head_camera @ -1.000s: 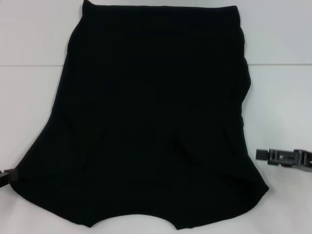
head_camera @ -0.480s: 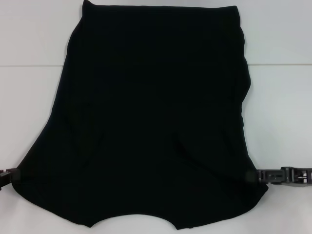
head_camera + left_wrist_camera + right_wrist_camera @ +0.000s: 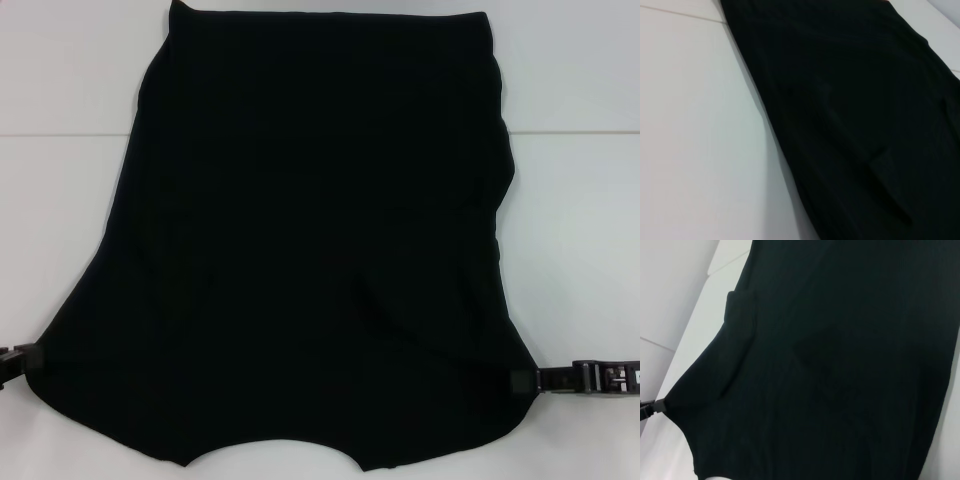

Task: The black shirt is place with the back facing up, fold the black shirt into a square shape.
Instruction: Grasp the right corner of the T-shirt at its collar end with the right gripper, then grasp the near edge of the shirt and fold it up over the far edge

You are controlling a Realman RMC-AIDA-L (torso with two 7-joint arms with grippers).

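The black shirt (image 3: pixel 310 240) lies spread flat on the white table (image 3: pixel 60 200) and fills the middle of the head view. It is narrow at the far end and flares wide at the near end. My left gripper (image 3: pixel 18 362) sits low at the shirt's near left corner, touching its edge. My right gripper (image 3: pixel 520 381) reaches in from the right and its tip meets the near right corner of the cloth. The left wrist view shows the black shirt (image 3: pixel 855 125) beside bare table. The right wrist view shows the black shirt (image 3: pixel 840 365) with the left gripper (image 3: pixel 647 409) at its near left corner.
A thin seam (image 3: pixel 570 132) runs across the white table behind the shirt's middle. Bare table surface lies on both sides of the cloth, and a narrow strip shows along the near edge.
My right gripper has come nearer to me and inward to the left, from beside the shirt to its near right corner. The left gripper has hardly moved. The shirt lies as before.
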